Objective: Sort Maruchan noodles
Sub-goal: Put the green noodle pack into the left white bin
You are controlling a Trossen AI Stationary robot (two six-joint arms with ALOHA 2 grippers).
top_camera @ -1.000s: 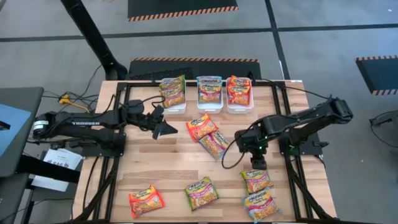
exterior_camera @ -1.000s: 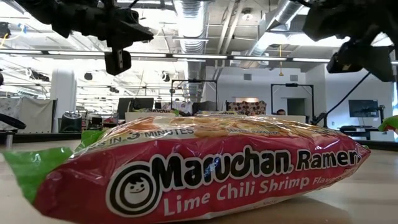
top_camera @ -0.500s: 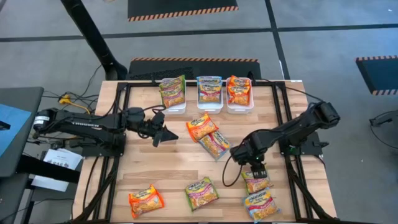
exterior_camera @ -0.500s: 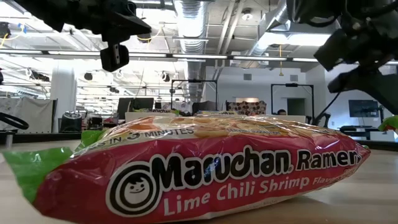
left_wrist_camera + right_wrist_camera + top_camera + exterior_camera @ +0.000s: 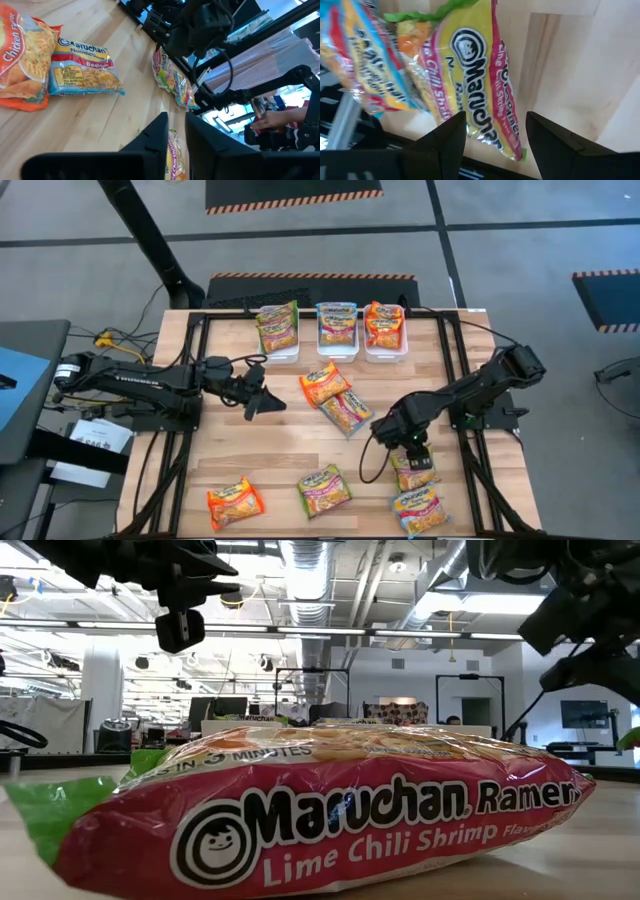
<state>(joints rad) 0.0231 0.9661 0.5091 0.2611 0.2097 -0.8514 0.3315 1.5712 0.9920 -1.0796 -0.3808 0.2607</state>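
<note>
Over the table's (image 5: pixel 250 450) near right corner, right gripper (image 5: pixel 418 455) with jaws spread wide above a green-edged Lime Chili Shrimp packet (image 5: pixel 412 470), not touching it; blue-edged packet (image 5: pixel 419 510) just beside. Left of centre, left gripper (image 5: pixel 268 397) above bare wood, fingers (image 5: pixel 155 137) parted by a narrow gap, pinching nothing. At the far edge, 3 white bins (image 5: pixel 338 345) with packets inside.

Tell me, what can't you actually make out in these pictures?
- Low view: the Lime Chili Shrimp packet fills most of the frame's lower half and hides the table behind it.
- High view: flavour names on the packets in the white bins are too small to read.
- High view: the right claw covers part of the green-edged packet.
- Left wrist view: a person's hand shows; the edge cuts off the rest.
</note>
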